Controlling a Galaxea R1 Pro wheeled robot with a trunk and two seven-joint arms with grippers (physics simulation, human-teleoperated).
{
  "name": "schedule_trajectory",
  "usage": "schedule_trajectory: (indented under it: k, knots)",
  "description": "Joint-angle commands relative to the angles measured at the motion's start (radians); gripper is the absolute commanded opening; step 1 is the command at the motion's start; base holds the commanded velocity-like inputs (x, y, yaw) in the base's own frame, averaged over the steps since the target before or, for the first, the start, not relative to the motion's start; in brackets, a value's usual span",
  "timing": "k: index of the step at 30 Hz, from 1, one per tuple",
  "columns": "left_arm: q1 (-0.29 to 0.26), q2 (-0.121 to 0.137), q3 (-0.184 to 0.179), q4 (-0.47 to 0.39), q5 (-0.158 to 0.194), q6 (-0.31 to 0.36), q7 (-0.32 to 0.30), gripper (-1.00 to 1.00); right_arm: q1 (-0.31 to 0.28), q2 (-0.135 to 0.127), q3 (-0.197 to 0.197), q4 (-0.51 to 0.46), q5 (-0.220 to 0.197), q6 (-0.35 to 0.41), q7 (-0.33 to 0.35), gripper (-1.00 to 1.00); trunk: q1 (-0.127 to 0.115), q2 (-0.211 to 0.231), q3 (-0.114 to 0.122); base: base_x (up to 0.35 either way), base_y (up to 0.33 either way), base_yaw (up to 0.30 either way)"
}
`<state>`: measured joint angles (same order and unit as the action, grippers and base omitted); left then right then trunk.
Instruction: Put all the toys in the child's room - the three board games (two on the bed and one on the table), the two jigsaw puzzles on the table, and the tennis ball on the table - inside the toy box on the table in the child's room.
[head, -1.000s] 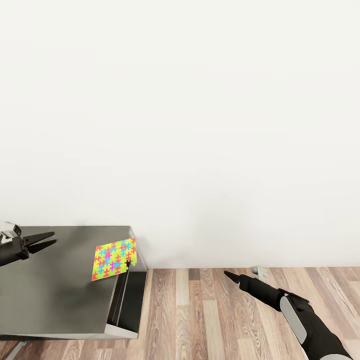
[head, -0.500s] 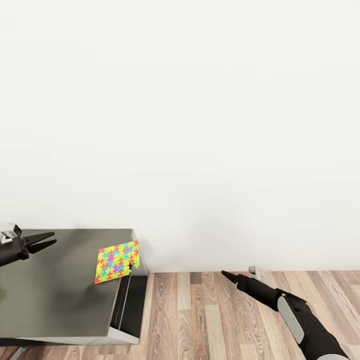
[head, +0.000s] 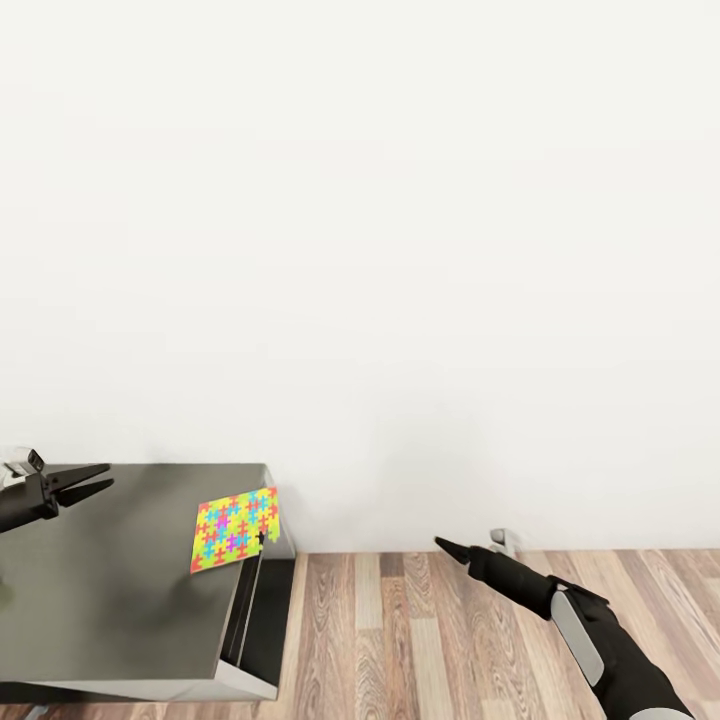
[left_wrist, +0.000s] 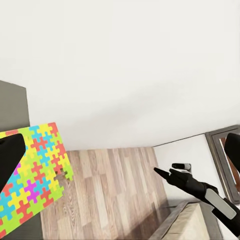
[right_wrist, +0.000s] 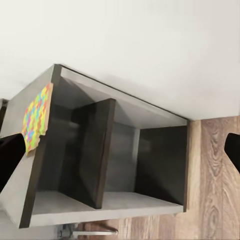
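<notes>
- Head view: jigsaw puzzle lying flat at the right end of the dark-grey table, one corner just past the edge, close to the white wall.
- Mostly yellow, with red, blue and green interlocking pieces; thin slab, nothing resting on it.
- Seen from the left wrist as the same bright slab close under the camera, wood floor beyond it.
- Seen from the right wrist edge-on atop the table end, above dark open shelf compartments split by an upright divider.
- Left gripper hovering above the table's left part, well apart from the puzzle; fingers slightly spread, nothing between them.
- Right gripper out over the wood-plank floor, pointing toward the table, well apart from the puzzle; cannot tell whether its fingers are apart or together.
- Black right forearm with a grey band running to the lower right corner.
- Small grey wrist camera mounted on the right gripper.
</notes>
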<state>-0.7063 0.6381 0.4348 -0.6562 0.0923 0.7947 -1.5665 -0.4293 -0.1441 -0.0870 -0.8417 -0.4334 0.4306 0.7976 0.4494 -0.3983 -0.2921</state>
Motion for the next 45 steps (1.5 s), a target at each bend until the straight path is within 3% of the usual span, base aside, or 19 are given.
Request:
schedule_trajectory:
  k: [1, 14, 45]
  knots:
    - [-0.001, 0.000, 0.000, 0.000, -0.001, 0.011, -0.004, 1.00, -0.001, 0.000, -0.002, -0.001, -0.007, 0.007, 0.014, 1.00, 0.001, -0.002, 0.000, 0.000, 0.000, 0.000]
    - [0.000, -0.001, -0.001, 0.000, -0.001, 0.011, -0.004, 1.00, 0.000, 0.005, -0.004, -0.004, -0.008, 0.003, 0.069, 1.00, 0.001, -0.002, 0.022, 0.000, 0.000, 0.000]
    - [0.004, -0.001, -0.001, 0.000, -0.002, 0.009, -0.004, 1.00, 0.000, 0.006, -0.002, -0.001, -0.010, 0.006, 0.069, 1.00, 0.001, -0.002, 0.073, 0.048, 0.082, 0.000]
